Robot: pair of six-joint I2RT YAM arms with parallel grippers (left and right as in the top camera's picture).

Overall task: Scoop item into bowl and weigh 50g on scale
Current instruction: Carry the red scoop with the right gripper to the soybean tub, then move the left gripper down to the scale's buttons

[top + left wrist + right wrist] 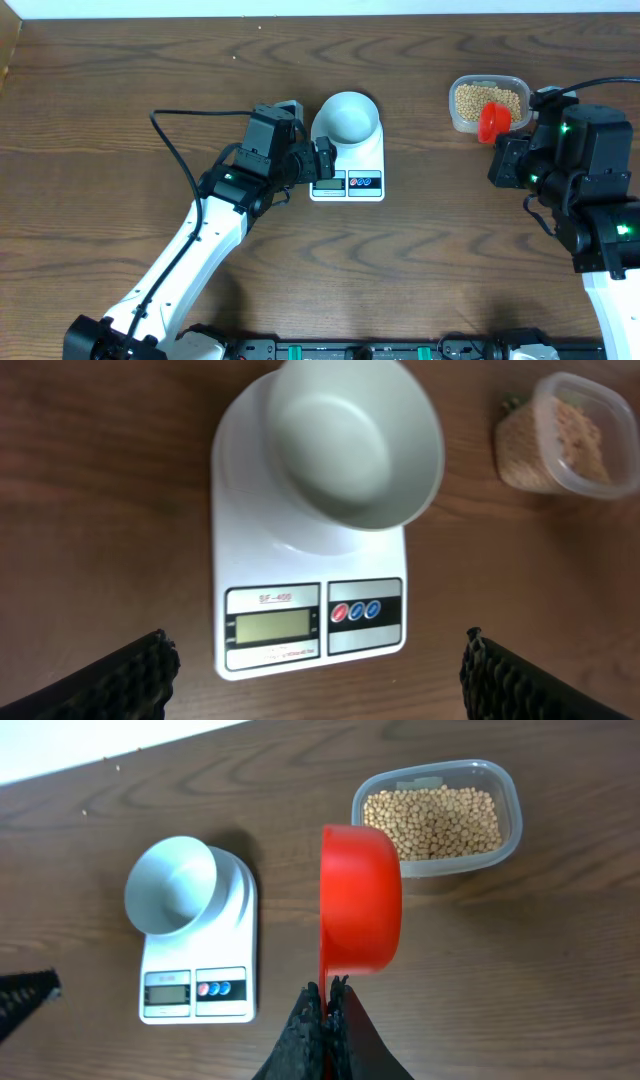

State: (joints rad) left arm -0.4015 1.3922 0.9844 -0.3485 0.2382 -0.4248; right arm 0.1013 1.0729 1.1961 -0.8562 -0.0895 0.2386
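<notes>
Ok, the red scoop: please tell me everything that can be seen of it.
The red scoop looks like glossy plastic, a round cup with a handle. The right gripper is shut on the handle and holds the cup on its side, so its inside is hidden. It hangs above the table, between the scale and the clear tub of beans, nearer the tub. Nothing else seems to touch it.

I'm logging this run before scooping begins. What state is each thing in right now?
bowl: empty, sitting on the scale.
scale: carrying the bowl; display digits unreadable.
clear tub: lidless, partly full of soybeans.
red scoop: held by its handle, tipped on edge.
left gripper: open, near the scale's display end.
right gripper: shut on the red scoop.
</notes>
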